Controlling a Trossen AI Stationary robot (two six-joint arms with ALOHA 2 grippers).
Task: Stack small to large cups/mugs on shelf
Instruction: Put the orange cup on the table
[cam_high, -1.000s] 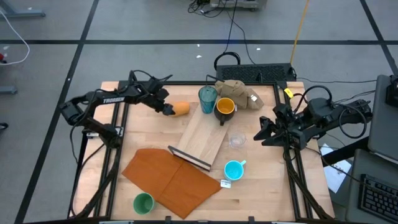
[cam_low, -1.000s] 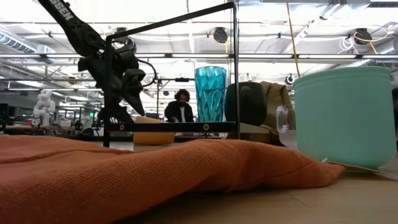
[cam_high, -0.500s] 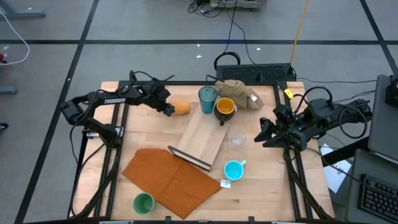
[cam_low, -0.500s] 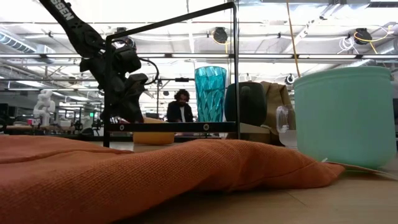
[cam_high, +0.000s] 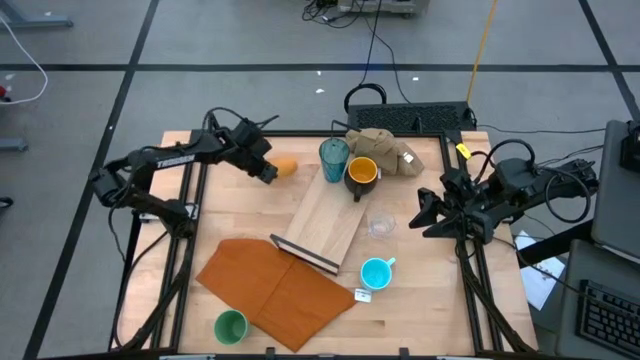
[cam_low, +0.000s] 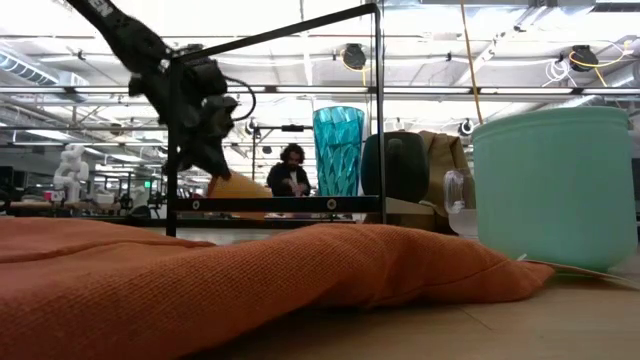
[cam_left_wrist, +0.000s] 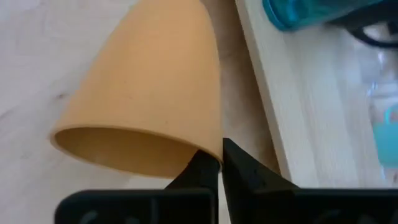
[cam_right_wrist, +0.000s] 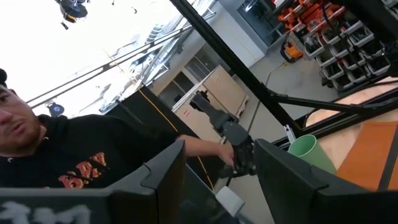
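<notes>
While I hold the orange cup (cam_left_wrist: 146, 93) by its rim, the pick step is in hand.
My left gripper (cam_left_wrist: 220, 163), pinched shut on the rim, reaches low beside the shelf (cam_high: 330, 215), cup lifted and tilted; next I carry it onto the shelf. Right gripper (cam_high: 428, 212) waits part-open, well apart.

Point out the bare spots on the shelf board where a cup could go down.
The shelf board is bare through its middle and down to the dark strip. Its far end is crowded by the teal tumbler and the yellow-lined mug. The clear glass stands by its right edge.
</notes>
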